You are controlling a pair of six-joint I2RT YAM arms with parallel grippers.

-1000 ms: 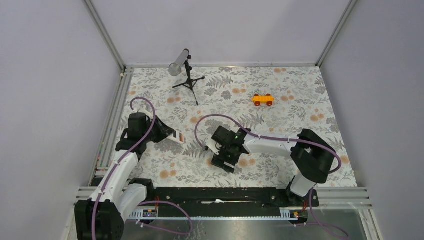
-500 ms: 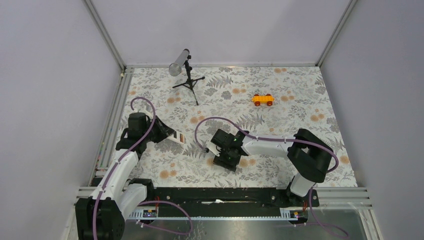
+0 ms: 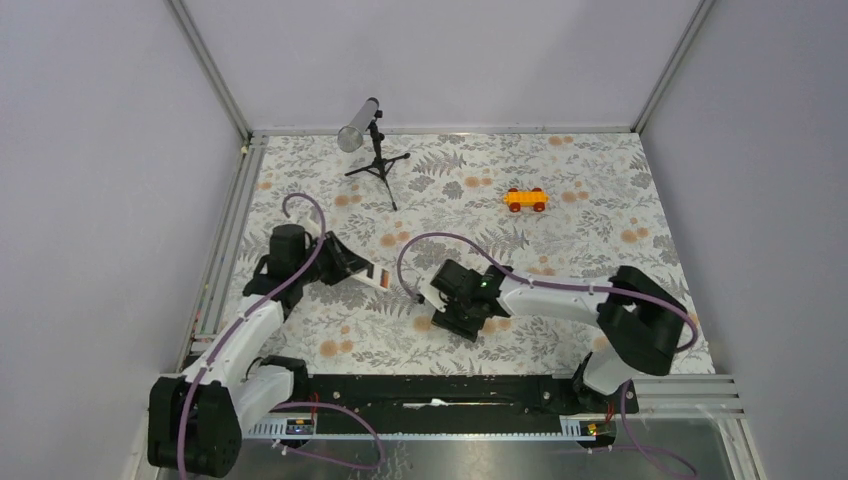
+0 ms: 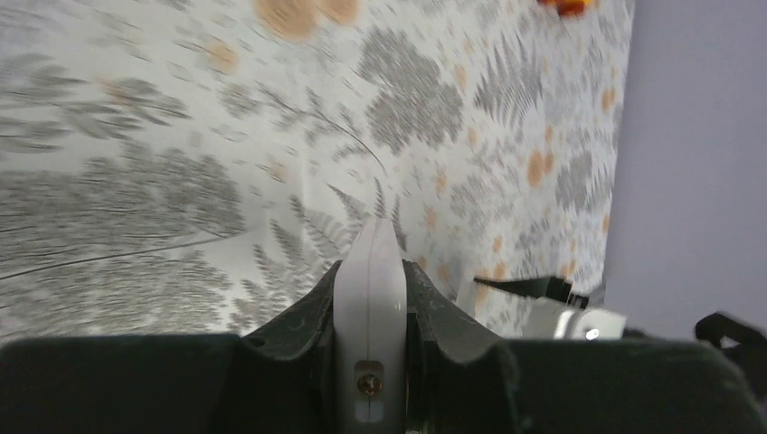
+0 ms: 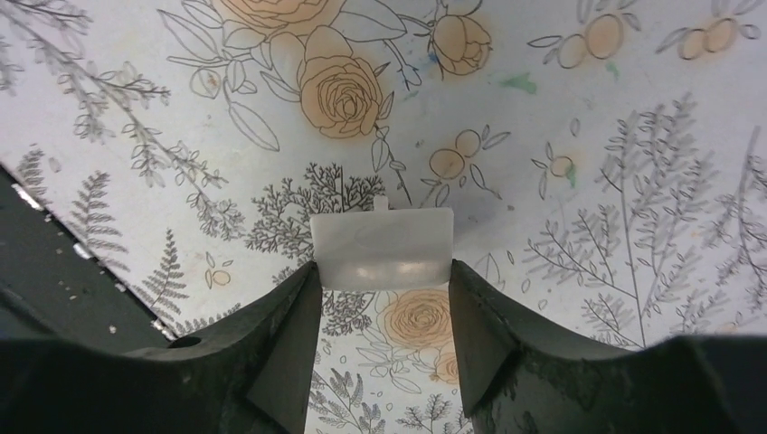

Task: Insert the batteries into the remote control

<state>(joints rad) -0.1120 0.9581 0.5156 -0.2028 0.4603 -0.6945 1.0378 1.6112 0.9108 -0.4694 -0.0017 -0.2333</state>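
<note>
Remote (image 3: 374, 277) is in the left gripper (image 3: 352, 268), folks, out over the mid-left of the table (image 3: 600, 240), its free end pointing toward the right arm. From above you catch a strip of red face and a white end. The left wrist view has it edge-on: a white spine (image 4: 369, 298) clamped tight between the dark fingers (image 4: 307, 316), with the tip running out past them. The cloth under everything is floral, grey ferns and orange blooms, spread wall to wall. Both arms reach in from the near rail, and the right one is folded across toward the centre, its gripper (image 3: 452, 315) low over the cloth, near the remote but apart from it. At the far left stands a black tripod (image 3: 380, 165) carrying a tilted grey tube (image 3: 357, 125). Right of that, well away from both arms, sits the orange car (image 3: 526, 199) on dark wheels. And the smallest piece in play: a pale, opaque plate (image 5: 381, 246) with a little tab on its far edge. The right gripper (image 5: 383, 269) has a finger against each of its sides, jaws roughly half apart with the plate spanning the gap. I cannot tell whether the plate rests on the cloth or hangs above it.
</note>
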